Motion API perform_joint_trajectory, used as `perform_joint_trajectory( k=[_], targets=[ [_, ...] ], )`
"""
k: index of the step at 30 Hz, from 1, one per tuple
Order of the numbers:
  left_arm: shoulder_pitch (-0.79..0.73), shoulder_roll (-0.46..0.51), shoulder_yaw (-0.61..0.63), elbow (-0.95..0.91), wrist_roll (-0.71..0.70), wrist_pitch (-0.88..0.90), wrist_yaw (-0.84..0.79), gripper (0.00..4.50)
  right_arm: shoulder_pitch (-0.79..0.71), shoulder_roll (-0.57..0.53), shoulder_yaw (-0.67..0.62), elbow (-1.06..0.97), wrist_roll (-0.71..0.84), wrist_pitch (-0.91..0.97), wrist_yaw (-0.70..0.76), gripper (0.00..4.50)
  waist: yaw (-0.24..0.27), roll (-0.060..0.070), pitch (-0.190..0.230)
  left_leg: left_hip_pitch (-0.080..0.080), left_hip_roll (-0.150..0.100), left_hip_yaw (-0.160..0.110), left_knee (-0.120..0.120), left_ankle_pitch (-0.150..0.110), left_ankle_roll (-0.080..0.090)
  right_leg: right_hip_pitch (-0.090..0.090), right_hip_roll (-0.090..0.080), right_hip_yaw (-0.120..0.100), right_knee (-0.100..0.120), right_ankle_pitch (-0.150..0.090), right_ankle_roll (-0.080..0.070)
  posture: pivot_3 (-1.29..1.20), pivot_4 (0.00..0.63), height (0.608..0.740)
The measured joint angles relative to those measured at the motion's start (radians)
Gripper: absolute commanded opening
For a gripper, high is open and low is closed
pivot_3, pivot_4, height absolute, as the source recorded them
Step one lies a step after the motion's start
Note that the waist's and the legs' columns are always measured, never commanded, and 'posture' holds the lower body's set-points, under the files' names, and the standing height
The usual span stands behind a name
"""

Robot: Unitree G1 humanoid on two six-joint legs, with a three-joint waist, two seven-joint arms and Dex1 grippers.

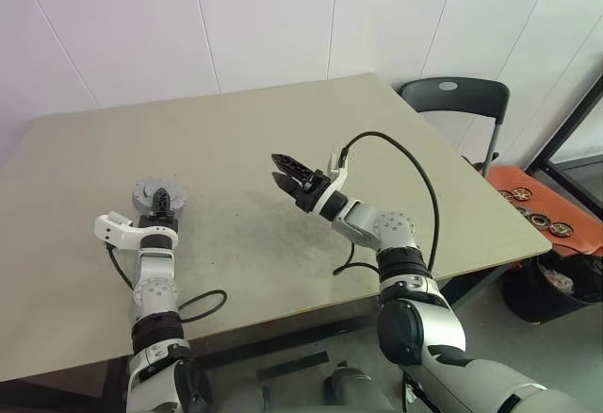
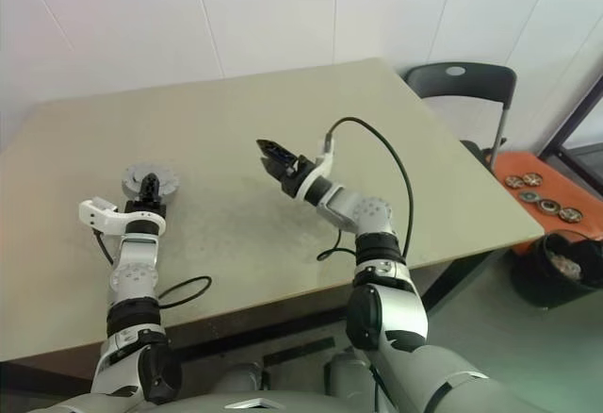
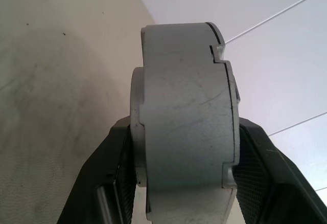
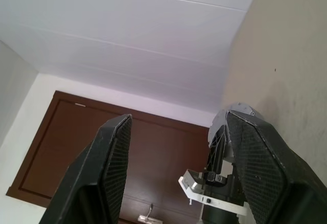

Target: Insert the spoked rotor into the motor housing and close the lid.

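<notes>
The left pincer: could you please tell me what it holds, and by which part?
The left pincer grips the round grey metal assembly across its two flat faces, near the rim.

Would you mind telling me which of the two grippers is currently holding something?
The left gripper, clamped across the silvery-grey motor housing at the table's left side. The right gripper hovers open and empty mid-table.

lid: silvery-grey | fingers: black, cross-hatched | table: beige
</notes>
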Motion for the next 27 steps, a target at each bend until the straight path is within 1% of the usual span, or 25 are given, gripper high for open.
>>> perform_joint_trajectory(
  k=[8, 14, 16, 17, 21, 22, 27],
  targets=[
    [-0.033, 0.008, 0.003, 0.088, 0.041, -0.054, 0.069, 2.26, 0.007, 0.0, 0.023, -0.016, -0.001, 0.0, 0.008, 3.05, -0.001, 0.0, 0.0, 0.004, 0.0, 0.0, 0.001, 0.0, 0.0, 0.003, 0.0, 0.0, 0.002, 0.0, 0.0, 0.0, 0.0, 0.74],
    [-0.044, 0.008, -0.003, 0.108, 0.062, -0.091, 0.101, 2.26, 0.008, 0.0, 0.028, -0.016, -0.001, -0.001, 0.013, 3.05, -0.007, 0.0, 0.0, 0.008, 0.0, 0.0, 0.003, 0.0, 0.0, 0.006, 0.001, 0.0, 0.003, 0.0, 0.0, 0.0, 0.0, 0.74],
    [-0.047, 0.009, -0.009, 0.114, 0.074, -0.102, 0.107, 2.88, 0.008, 0.0, 0.028, -0.016, -0.001, -0.002, 0.016, 3.1, -0.008, 0.0, -0.001, 0.008, 0.0, 0.0, 0.003, 0.0, 0.0, 0.007, 0.001, 0.0, 0.003, 0.0, 0.0, 0.0, 0.0, 0.74],
    [-0.047, 0.013, -0.008, 0.12, 0.085, -0.114, 0.125, 3.1, 0.008, 0.0, 0.029, -0.016, -0.001, -0.002, 0.018, 3.1, -0.008, 0.0, -0.001, 0.009, 0.0, 0.0, 0.003, 0.0, 0.0, 0.007, 0.002, 0.0, 0.003, 0.0, 0.0, 0.0, 0.0, 0.74],
    [-0.059, 0.02, -0.021, 0.132, 0.117, -0.141, 0.167, 4.37, 0.008, 0.0, 0.037, -0.016, -0.002, -0.005, 0.019, 3.1, -0.007, 0.0, -0.001, 0.009, 0.0, -0.001, 0.003, 0.0, 0.0, 0.007, 0.002, 0.0, 0.003, 0.0, 0.0, 0.0, 0.0, 0.74],
    [-0.065, 0.02, -0.028, 0.134, 0.128, -0.15, 0.186, 4.47, 0.008, 0.0, 0.037, -0.016, -0.002, -0.007, 0.019, 3.1, -0.007, 0.001, -0.001, 0.009, 0.0, -0.001, 0.003, 0.0, 0.0, 0.007, 0.002, 0.0, 0.004, 0.0, 0.0, 0.0, 0.0, 0.74],
    [-0.069, 0.026, -0.036, 0.147, 0.188, -0.195, 0.279, 4.47, 0.009, 0.0, 0.039, -0.016, -0.003, -0.014, 0.02, 3.1, -0.031, 0.001, -0.001, 0.019, 0.0, -0.001, -0.001, 0.0, 0.0, 0.013, 0.003, 0.002, 0.003, -0.002, 0.002, 0.0, 0.0, 0.74]
  ],
)
